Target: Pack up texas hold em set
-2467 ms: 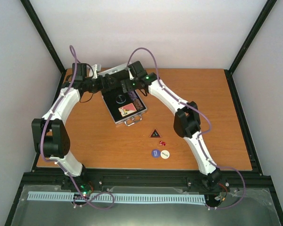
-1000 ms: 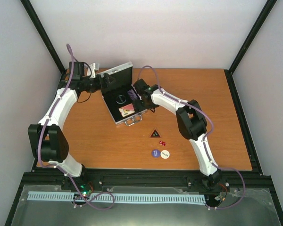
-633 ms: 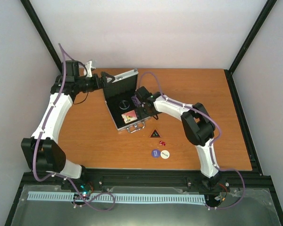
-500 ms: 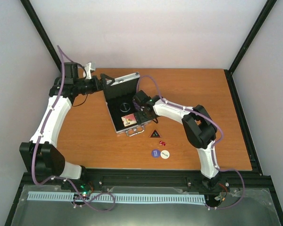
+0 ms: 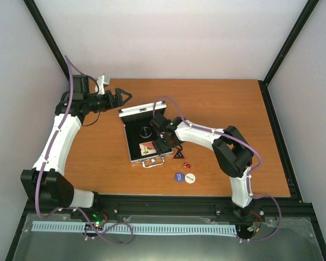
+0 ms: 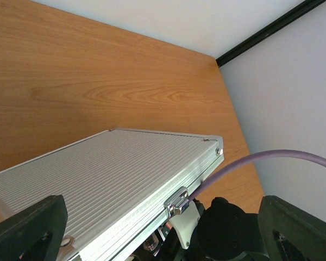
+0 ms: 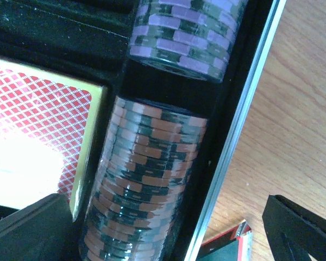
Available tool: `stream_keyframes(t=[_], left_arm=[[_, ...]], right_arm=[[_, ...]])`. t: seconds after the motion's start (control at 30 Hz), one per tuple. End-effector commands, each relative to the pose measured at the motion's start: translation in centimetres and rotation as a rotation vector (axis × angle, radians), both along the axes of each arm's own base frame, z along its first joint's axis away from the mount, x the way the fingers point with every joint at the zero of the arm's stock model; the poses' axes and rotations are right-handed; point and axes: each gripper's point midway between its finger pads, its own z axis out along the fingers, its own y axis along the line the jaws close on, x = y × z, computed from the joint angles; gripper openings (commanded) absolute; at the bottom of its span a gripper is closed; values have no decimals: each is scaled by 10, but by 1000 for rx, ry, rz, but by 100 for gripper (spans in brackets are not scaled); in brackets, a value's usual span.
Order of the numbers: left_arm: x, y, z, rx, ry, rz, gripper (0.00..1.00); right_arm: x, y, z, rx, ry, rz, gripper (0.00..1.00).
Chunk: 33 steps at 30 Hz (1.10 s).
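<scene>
Warm wood counter [image 5: 233,109], pale walls on every side, and left of centre sits your silver case [image 5: 126,142]. It's open, with the lid [image 5: 137,111] raised along its far edge. On the black foam inside, the pink-orange card box [image 5: 148,147] lies toward the near end. Beyond it is a dark ring-shaped piece, too small to name.

Your right wrist view has the chip stacks lying on their sides in the slot along the case's right wall. The purple-edged stack [image 7: 187,32] is farther in and the orange-edged stack [image 7: 146,185] is closer. The card box is just left of them, across a foam ridge.

Your right claw [image 5: 165,142] hovers directly over that chip row. Its fingers [image 7: 27,228] are spread wide to both corners of the view, gripping nothing.

Outside the case, the black triangle [image 5: 178,155] sits just beside the near right corner, partly under your right arm. The red dice [image 5: 187,165] are near it, toward you. Closer still, the blue disc [image 5: 179,176] and white disc [image 5: 190,178] lie side by side, touching.

Your left claw [image 5: 125,97] hangs at the far left, apart from the lid, wide open and empty. Its camera looks across the lid's ribbed outer face to a latch [image 6: 177,202] on the edge.
</scene>
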Motion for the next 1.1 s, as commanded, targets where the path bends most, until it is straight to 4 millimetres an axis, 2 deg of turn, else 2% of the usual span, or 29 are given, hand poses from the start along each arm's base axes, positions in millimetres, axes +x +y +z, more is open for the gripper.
stream_keyframes(t=[0.0, 0.2, 0.4, 0.53, 0.73, 0.93, 1.07], left_arm=[[-3, -2, 10, -9, -14, -9, 99], [1, -1, 9, -3, -13, -4, 99], [1, 2, 13, 23, -23, 5, 99], [-4, 5, 24, 53, -53, 5, 99], [-14, 6, 50, 68, -132, -4, 99], [-14, 0, 57, 30, -144, -31, 100], [-22, -18, 62, -78, -147, -130, 100]], right_arm=[[-21, -14, 1, -80, 63, 51, 100], [4, 3, 23, -91, 1, 102, 100], [23, 14, 28, -94, -16, 123, 100], [35, 16, 23, -90, -5, 102, 100], [55, 21, 30, -69, -23, 83, 100], [67, 19, 40, -44, -37, 66, 100], [66, 21, 42, -35, -36, 72, 100]])
